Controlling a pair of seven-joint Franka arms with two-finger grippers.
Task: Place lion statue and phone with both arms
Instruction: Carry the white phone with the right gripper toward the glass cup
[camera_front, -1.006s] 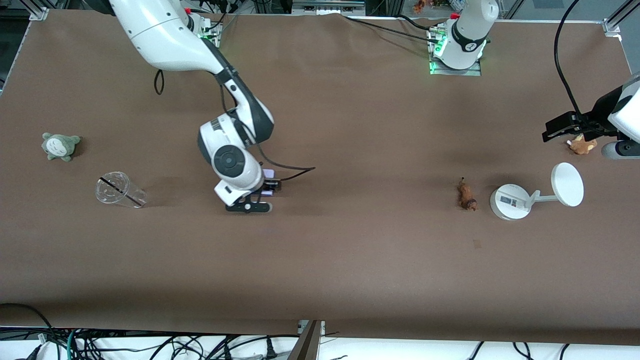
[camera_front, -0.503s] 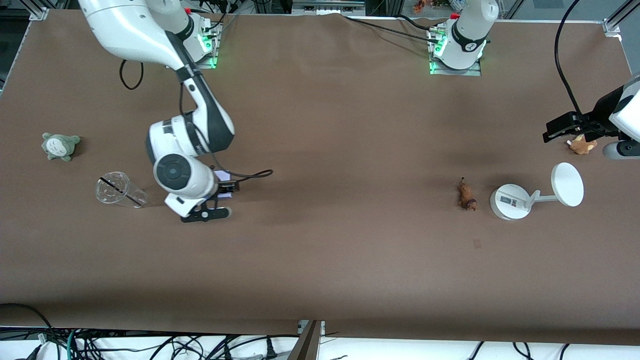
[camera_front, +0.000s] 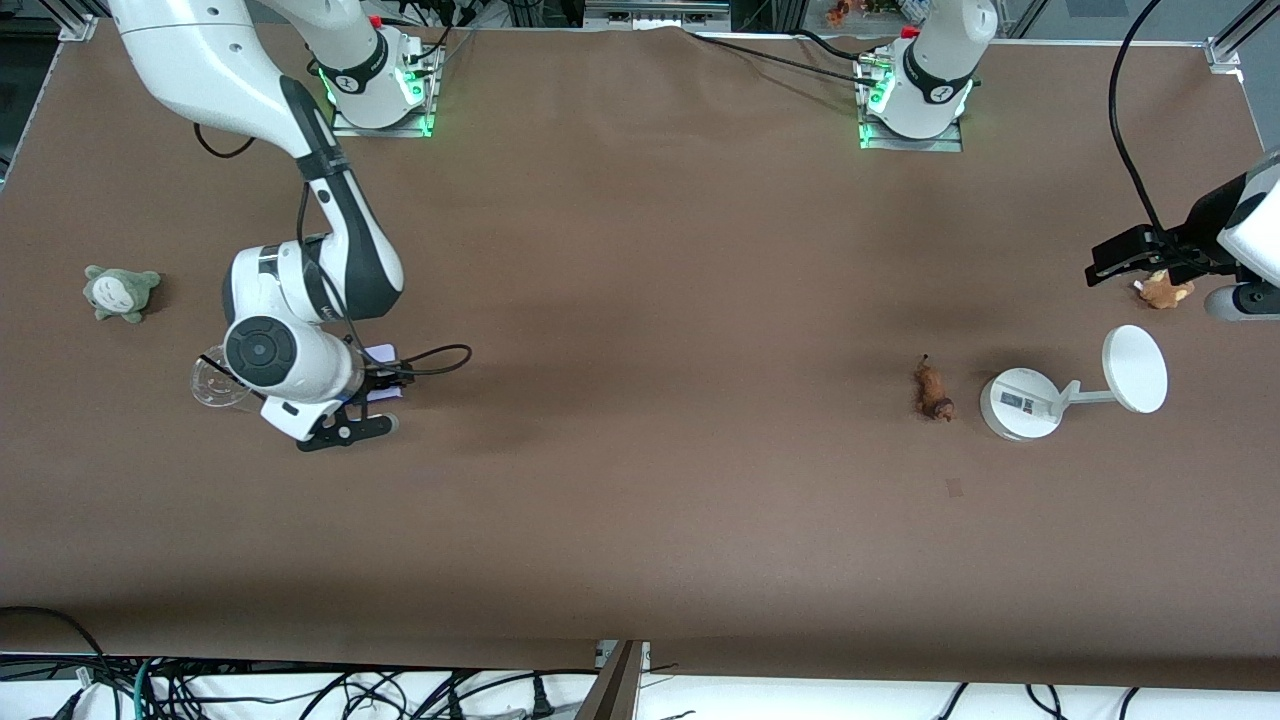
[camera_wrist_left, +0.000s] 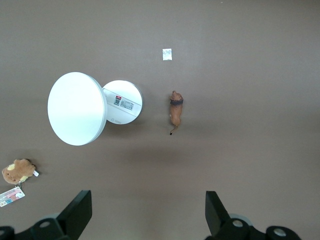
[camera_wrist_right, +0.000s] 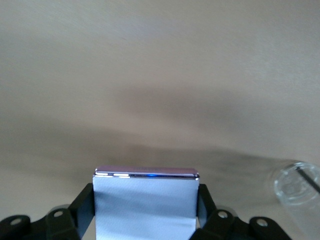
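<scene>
A brown mat covers the whole desk (camera_front: 640, 520), smooth apart from a slight ripple along the edge where the arm bases are bolted down with green lights glowing. Black cables lie tangled on the floor below the edge nearest the front camera.

Toward the right arm's end, the right hand (camera_front: 385, 385) is clamped on the phone (camera_front: 382, 356), pale lavender, carried just above the mat beside a clear plastic cup (camera_front: 215, 383) lying on its side. A small grey-green plush (camera_front: 120, 292) sits farther from the front camera than the cup.

Toward the left arm's end, the left hand (camera_front: 1125, 255) waits up in the air with its fingers (camera_wrist_left: 77, 212) spread apart, holding nothing. The lion statue (camera_front: 933, 389) lies alone on the mat, just beside the round base of a white stand (camera_front: 1022, 402) with a disc. A fluffy brown plush (camera_front: 1163, 290) with a card tag lies farther from the front camera than the stand, near the left hand. A tiny white scrap (camera_wrist_left: 167, 54) rests on the mat, nearer the front camera than the lion.
</scene>
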